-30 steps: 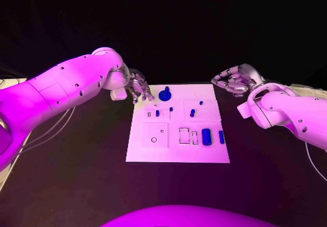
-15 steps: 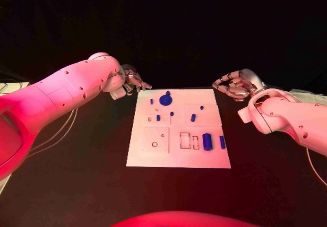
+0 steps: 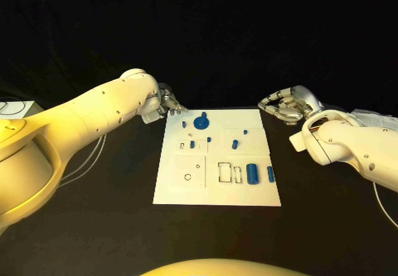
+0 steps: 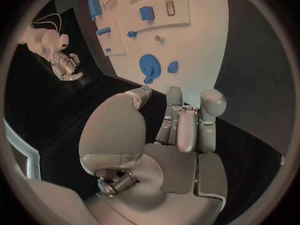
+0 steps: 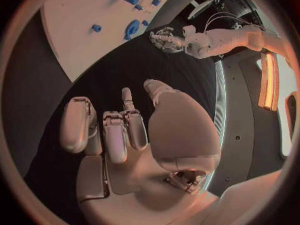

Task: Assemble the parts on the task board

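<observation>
I judge the parts small, light, rigid and likely slick; the round blue part (image 3: 201, 121) near the far edge of the task board (image 3: 217, 192) is best pinched across its raised centre. My left hand (image 3: 168, 104) hovers just off the board's far left corner, fingers curled inward, holding nothing. My right hand (image 3: 285, 104) hangs beyond the far right corner, fingers likewise curled and empty. Smaller blue pieces (image 3: 251, 172) lie mid-board.
</observation>
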